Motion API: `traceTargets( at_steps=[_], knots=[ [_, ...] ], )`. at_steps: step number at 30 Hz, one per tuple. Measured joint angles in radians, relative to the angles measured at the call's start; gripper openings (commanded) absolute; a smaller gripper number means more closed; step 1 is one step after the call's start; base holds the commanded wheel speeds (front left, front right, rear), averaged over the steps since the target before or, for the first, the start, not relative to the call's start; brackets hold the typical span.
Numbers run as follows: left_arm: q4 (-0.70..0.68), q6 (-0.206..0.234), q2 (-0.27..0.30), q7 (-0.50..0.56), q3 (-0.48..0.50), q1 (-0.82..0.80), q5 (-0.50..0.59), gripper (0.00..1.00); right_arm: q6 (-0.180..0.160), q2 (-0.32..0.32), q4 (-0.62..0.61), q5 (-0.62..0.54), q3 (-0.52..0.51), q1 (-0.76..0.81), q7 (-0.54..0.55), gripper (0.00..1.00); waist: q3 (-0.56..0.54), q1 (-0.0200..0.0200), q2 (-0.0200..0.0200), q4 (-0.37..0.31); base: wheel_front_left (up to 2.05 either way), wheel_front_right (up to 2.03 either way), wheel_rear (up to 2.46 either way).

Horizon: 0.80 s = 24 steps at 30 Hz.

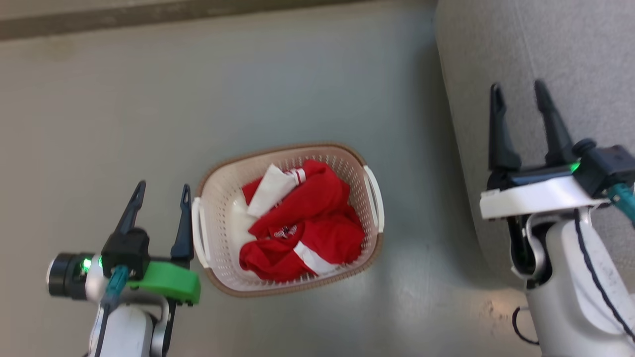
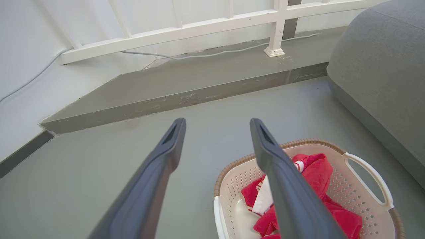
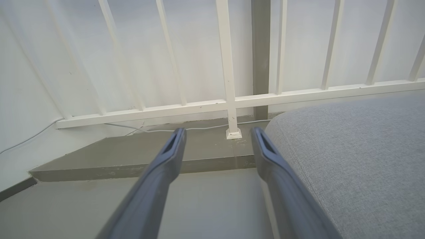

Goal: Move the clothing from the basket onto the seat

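Red clothing (image 1: 307,223) heaped in the basket (image 1: 223,191), left gripper (image 1: 163,186) just beside it, spread and empty

The left gripper's fingers stand parted, holding nothing. The clothing lies to its right and a little ahead, and the heap's long axis runs slantwise across the basket. The left arm is plainly the nearer, so I judge the reach to be its job: inward over the rim, then down. The right gripper (image 1: 517,85), likewise agape and empty, sits over the edge of the seat (image 1: 570,44), well apart from the basket. Bare grey floor (image 1: 297,74) lies all round, and beyond it a low step (image 2: 186,83) and a white railing (image 3: 229,103)
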Motion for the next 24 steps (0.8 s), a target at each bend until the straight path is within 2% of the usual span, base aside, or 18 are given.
traceTargets(
  at_steps=[24],
  knots=[
    [0.190, -0.079, 0.003, 0.013, -0.159, -0.362, 0.132, 1.00, -0.010, -0.002, -0.100, 0.003, -0.079, -0.250, -0.003, 1.00, 0.341, 0.0001, 0.0000, -0.076, 0.00, 0.00, 0.00]
  ],
)
